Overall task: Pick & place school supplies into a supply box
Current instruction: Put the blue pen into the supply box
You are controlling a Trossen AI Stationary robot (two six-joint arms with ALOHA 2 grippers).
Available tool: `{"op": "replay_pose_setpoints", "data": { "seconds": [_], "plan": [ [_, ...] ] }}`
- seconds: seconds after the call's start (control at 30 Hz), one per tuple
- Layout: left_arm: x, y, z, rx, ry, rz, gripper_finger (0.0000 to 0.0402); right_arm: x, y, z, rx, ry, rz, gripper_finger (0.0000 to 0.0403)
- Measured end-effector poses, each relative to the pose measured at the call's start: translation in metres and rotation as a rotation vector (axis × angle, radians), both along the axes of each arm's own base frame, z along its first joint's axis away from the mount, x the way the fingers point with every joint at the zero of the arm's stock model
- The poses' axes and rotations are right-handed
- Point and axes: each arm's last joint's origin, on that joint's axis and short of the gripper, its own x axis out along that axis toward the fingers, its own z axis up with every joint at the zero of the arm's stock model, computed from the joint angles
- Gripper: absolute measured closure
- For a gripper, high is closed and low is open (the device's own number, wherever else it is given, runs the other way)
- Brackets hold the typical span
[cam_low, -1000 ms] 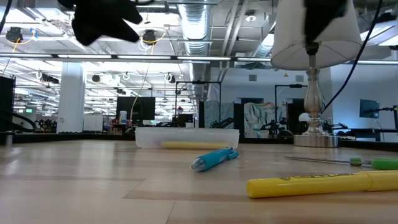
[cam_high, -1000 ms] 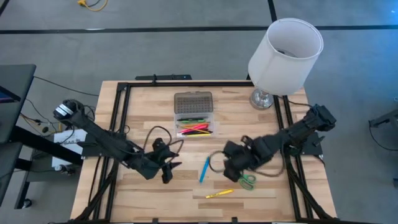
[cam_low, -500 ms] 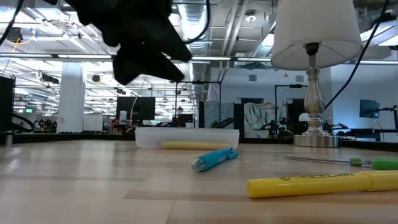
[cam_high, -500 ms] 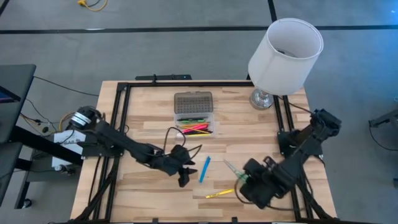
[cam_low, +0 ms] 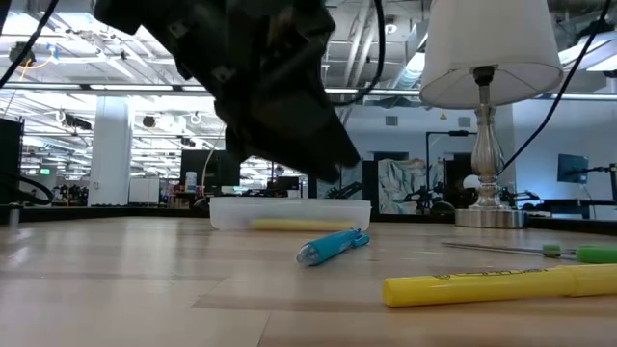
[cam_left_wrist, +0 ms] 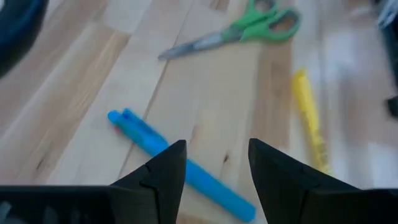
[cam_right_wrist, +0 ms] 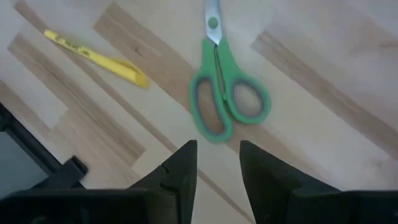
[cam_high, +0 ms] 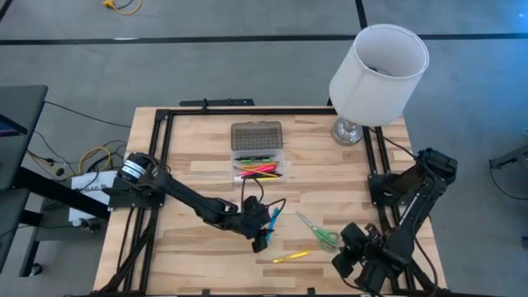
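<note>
Left gripper (cam_left_wrist: 211,163) hangs at center frame, jaws apart, straddling the blue pen (cam_left_wrist: 180,169) on the bench (cam_high: 198,247). Best to drop straight, close across the barrel's middle. Supply box (cam_high: 257,162) sits upper center, lid open. Right gripper (cam_right_wrist: 216,165), jaws apart and empty, waits lower right near scissors (cam_right_wrist: 226,93)

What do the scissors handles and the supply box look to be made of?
Scissors: the green handles look like smooth moulded plastic, glossy; the blades look like bare grey metal. Supply box: seemingly plastic, with a clear base showing pens inside and a grey dotted lid.
</note>
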Motion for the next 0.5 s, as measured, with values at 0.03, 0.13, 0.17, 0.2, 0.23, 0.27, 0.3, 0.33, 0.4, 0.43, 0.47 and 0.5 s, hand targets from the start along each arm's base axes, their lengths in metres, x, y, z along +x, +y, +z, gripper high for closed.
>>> {"op": "replay_pose_setpoints", "data": {
  "seconds": [0.03, 0.13, 0.17, 0.2, 0.23, 0.27, 0.3, 0.33, 0.4, 0.43, 0.47, 0.5],
  "plan": [
    [0.003, -0.001, -0.002, -0.001, 0.013, 0.005, 0.0233, -0.001, 0.001, -0.002, 0.006, -0.003, -0.004, 0.0290],
    [0.008, -0.003, -0.009, -0.016, 0.053, 0.042, 0.0233, -0.005, 0.002, -0.008, 0.011, -0.006, 0.001, 0.0290],
    [0.009, -0.004, -0.012, -0.015, 0.071, 0.060, 0.0233, -0.005, 0.002, -0.010, 0.019, -0.011, 0.001, 0.0290],
    [0.011, -0.004, -0.014, -0.019, 0.085, 0.080, 0.0233, -0.005, 0.002, -0.011, 0.023, -0.012, 0.001, 0.0290],
    [0.012, -0.004, -0.015, -0.014, 0.107, 0.101, 0.0233, -0.006, 0.002, -0.013, 0.020, -0.011, 0.002, 0.0290],
    [0.011, -0.003, -0.015, -0.002, 0.133, 0.122, 0.0233, -0.006, 0.001, -0.014, 0.020, -0.012, 0.004, 0.0290],
    [0.012, -0.004, -0.016, 0.006, 0.142, 0.143, 0.0233, -0.005, 0.002, -0.015, 0.024, -0.014, 0.006, 0.0290],
    [0.016, -0.004, -0.016, -0.003, 0.136, 0.156, 0.0233, -0.006, 0.002, -0.016, 0.025, -0.014, 0.006, 0.0290],
    [0.015, -0.003, -0.017, 0.020, 0.164, 0.175, 0.0233, -0.006, 0.001, -0.017, 0.018, -0.011, 0.009, 0.0290],
    [0.017, -0.004, -0.018, 0.022, 0.161, 0.179, 0.0233, -0.006, 0.001, -0.017, 0.015, -0.010, 0.020, 0.0290],
    [0.022, -0.005, -0.018, 0.008, 0.145, 0.181, 0.0233, -0.006, 0.001, -0.017, 0.011, -0.010, 0.030, 0.0290],
    [0.023, -0.005, -0.019, 0.003, 0.143, 0.179, 0.0233, -0.006, 0.001, -0.017, 0.008, -0.010, 0.038, 0.0290]
  ]
}}
